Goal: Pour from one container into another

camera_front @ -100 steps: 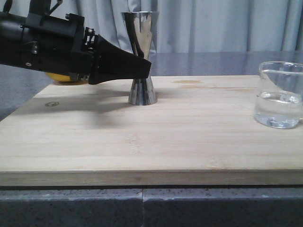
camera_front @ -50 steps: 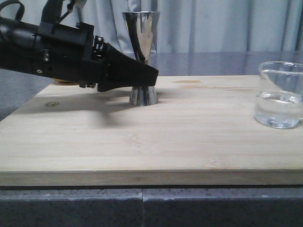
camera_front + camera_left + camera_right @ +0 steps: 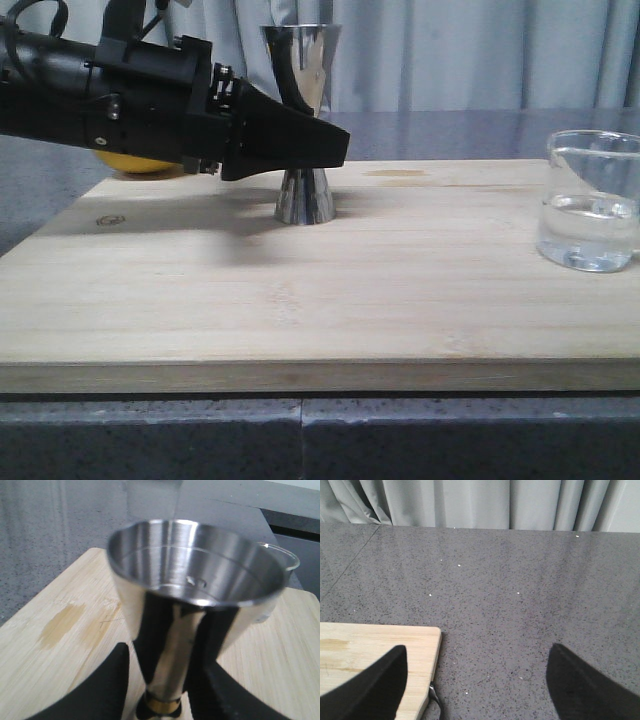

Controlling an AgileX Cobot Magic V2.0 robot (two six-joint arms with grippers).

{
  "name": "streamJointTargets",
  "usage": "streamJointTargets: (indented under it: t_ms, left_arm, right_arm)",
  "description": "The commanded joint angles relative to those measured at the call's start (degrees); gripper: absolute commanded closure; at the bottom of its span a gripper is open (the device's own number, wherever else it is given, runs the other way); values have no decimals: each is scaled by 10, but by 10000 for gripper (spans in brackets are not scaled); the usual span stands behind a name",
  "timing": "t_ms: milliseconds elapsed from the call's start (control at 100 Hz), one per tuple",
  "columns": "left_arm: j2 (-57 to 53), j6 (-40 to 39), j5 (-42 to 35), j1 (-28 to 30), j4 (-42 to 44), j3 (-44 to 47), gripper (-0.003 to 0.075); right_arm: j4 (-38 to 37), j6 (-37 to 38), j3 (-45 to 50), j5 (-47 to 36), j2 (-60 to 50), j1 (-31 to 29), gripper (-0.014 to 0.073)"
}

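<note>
1. Tall polished steel hourglass jigger [image 3: 303,150] with a narrow brass-coloured waist band stands upright on the pale bamboo board [image 3: 330,290]; its waist lies between the black fingers of the left hand [image 3: 162,690], which flank it closely. Actual contact cannot be told.
2. Small clear cylindrical glass beaker [image 3: 592,200], part-filled with clear liquid, stands well apart from that hand, beyond its fingertips.
3. A yellow rounded object [image 3: 140,165] shows behind the left arm.
4. Right hand [image 3: 477,680]: fingers spread wide, empty, over the speckled dark-grey worktop [image 3: 520,580] just off the board's edge.
5. Grey pleated curtains [image 3: 450,50] behind.
</note>
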Motion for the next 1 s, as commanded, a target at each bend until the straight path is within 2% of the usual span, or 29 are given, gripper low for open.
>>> streamJointTargets:
  t_ms: [0, 450, 520, 780, 990]
  left_arm:
    - [-24, 0, 41, -4, -41, -15, 470]
    - [-23, 0, 39, -4, -41, -15, 474]
    - [-23, 0, 39, -4, -41, -15, 501]
    - [-23, 0, 41, -4, -41, -15, 680]
    - [-23, 0, 58, -4, -41, -15, 738]
  right_arm:
    - [-6, -2, -21, -45, 2, 1, 93]
    - [-6, -2, -21, -45, 2, 1, 93]
    - [-6, -2, -21, -45, 2, 1, 93]
    - [-6, -2, -21, -46, 2, 1, 93]
    - [-6, -2, -21, -46, 2, 1, 93]
